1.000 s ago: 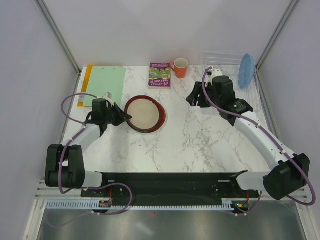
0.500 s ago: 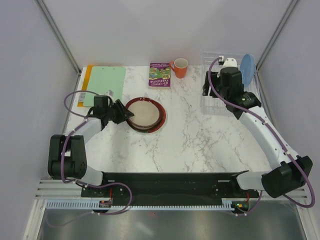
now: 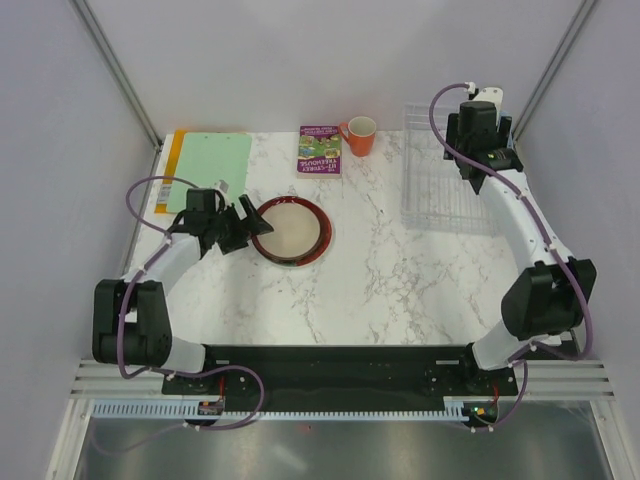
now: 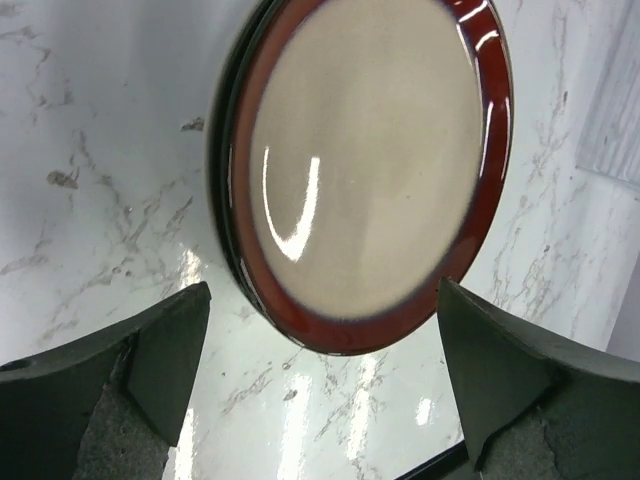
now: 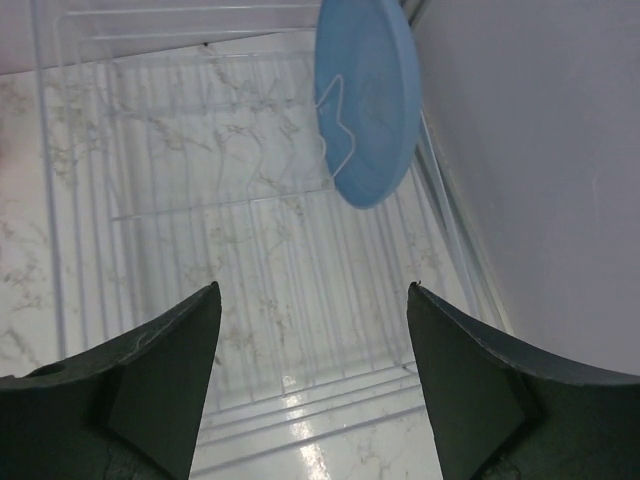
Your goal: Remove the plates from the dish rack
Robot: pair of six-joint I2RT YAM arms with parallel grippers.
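My right gripper hangs with its fingers spread wide and nothing between them, looking down into the dish rack at the far right corner of the counter. The light blue plate is the only plate I can see in the rack. It stands on edge in a wire slot at the rack's far right side, close to the side wall and ahead of my fingers, not touching them.

My left gripper is also wide open and holds nothing. It points at the cream-centred plate, which lies flat on the left half of the counter. A dark rim peeks out under that plate's left edge. It may be another plate beneath, but I cannot tell.

I judge this to be the reach for the last plate. Next I need to move the right gripper forward and up to the blue rim, turn the fingers to straddle its thin edge, then close. The lift should go straight up out of the wire loop before I swing away from the wall.
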